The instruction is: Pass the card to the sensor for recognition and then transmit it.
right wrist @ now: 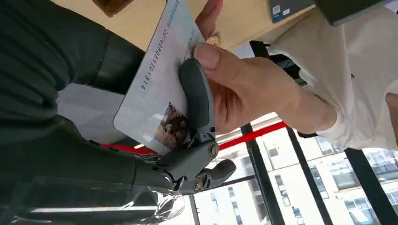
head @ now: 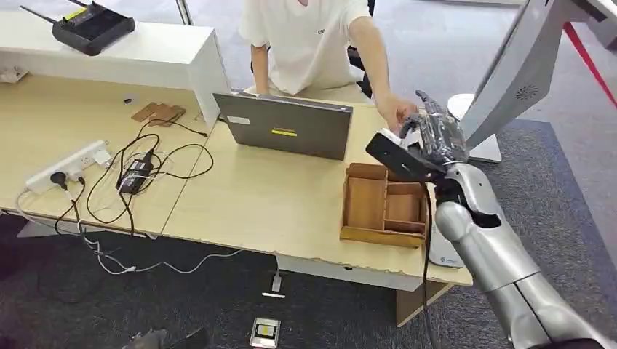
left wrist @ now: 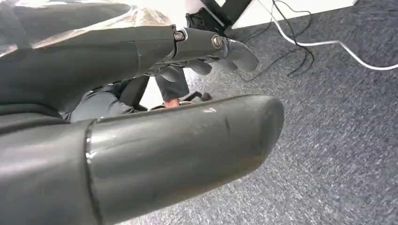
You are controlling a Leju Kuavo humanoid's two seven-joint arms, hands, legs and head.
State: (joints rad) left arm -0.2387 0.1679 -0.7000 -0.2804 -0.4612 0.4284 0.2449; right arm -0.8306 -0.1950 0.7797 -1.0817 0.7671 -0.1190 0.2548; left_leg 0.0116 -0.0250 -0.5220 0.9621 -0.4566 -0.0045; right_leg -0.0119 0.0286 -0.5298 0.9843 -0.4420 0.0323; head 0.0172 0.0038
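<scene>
In the right wrist view a white card (right wrist: 155,93) with printed numbers and a small picture lies in my right hand (head: 436,134), with one of the hand's fingers (right wrist: 197,93) pressed across its face. A person's hand (right wrist: 244,89) pinches the same card from the other side. In the head view that hand (head: 396,113) reaches over the desk's far right corner to meet mine, above the wooden tray. My left hand (left wrist: 141,117) hangs over grey carpet, fingers apart, holding nothing.
A grey laptop (head: 287,127) stands open mid-desk, facing the person in white. A wooden compartment tray (head: 364,203) sits near the desk's right front edge. A power strip (head: 65,166) and tangled black cables (head: 138,171) lie at the left. A white stand (head: 509,65) rises at the right.
</scene>
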